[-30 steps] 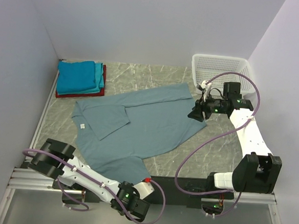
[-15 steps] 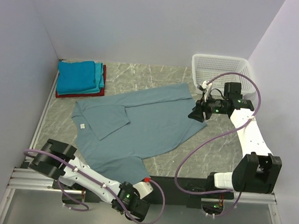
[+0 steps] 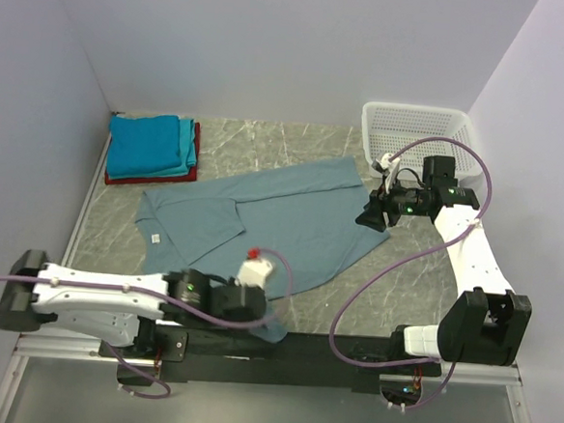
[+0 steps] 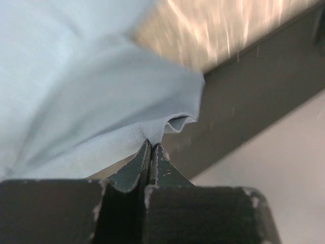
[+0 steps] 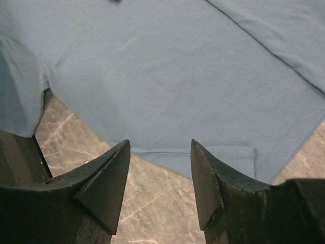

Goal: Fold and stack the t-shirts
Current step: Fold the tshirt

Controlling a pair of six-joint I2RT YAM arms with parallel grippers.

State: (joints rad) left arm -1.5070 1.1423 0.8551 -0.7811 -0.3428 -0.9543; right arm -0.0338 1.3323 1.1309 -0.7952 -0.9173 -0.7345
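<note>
Spread t-shirt mid-frame on table, folded stack upper left, basket upper right, left gripper at shirt's lower corner, right gripper over its right edge

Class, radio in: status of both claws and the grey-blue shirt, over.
Left claw shut on grey-blue shirt, near corner. Right claw open over its right edge. Basket far right, not blocking.

You have a dusty grey-blue t-shirt on a grey table veined like marble. You also have a bright blue tee, a teal tee and a red tee. The mesh basket is white, the cables purple.
</note>
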